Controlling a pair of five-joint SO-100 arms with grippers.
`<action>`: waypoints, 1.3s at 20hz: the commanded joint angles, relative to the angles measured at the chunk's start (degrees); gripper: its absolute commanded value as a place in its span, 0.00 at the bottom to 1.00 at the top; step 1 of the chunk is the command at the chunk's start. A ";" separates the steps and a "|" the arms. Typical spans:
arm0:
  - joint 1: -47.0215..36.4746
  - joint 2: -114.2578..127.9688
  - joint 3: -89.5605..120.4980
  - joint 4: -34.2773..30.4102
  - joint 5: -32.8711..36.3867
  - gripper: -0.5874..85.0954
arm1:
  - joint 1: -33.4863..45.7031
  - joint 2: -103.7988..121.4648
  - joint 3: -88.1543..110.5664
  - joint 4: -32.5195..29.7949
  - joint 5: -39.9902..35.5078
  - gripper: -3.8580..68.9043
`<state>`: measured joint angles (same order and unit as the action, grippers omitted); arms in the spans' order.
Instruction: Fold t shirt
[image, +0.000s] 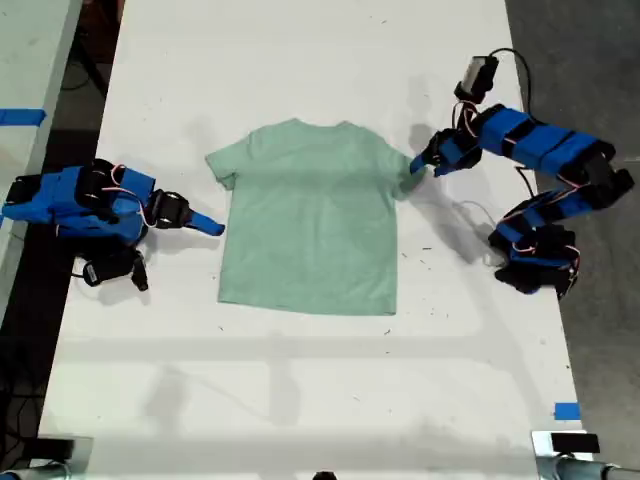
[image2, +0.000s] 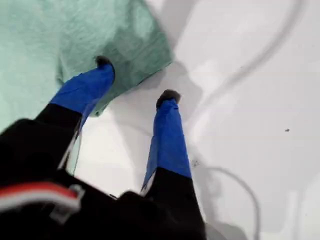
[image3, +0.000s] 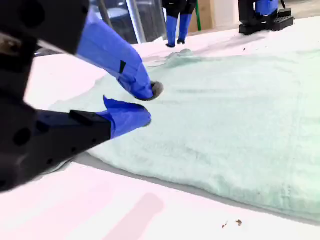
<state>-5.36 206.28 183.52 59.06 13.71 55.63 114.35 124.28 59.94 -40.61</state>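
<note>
On the white table (image: 300, 400), the t shirt (image: 310, 215) lay flat and unfolded between two blue arms.
Nearest the exterior camera was the shirt's hem. Beside the shirt's body, on the exterior view's left, my second gripper (image3: 145, 105) hovered just short of the cloth, jaws slightly parted and empty. At the sleeve on the exterior view's right, my first gripper (image2: 135, 80) stood spread, one fingertip (image2: 103, 62) on the sleeve edge, the other on bare table. I judged the first fold was only starting; next, my first gripper would need to pinch a shirt edge.
</note>
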 joint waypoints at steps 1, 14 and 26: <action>-0.79 0.35 0.18 0.18 0.00 0.05 | 0.26 -8.88 -2.90 -8.26 -0.88 0.35; -0.79 0.35 0.18 0.18 0.00 0.05 | -10.90 -7.38 -25.40 2.99 0.62 0.04; -0.79 0.35 0.18 0.18 0.00 0.05 | -22.85 -14.06 -46.05 13.71 3.16 0.05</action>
<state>-5.36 206.28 183.52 59.15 13.71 29.53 85.96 72.25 71.54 -38.67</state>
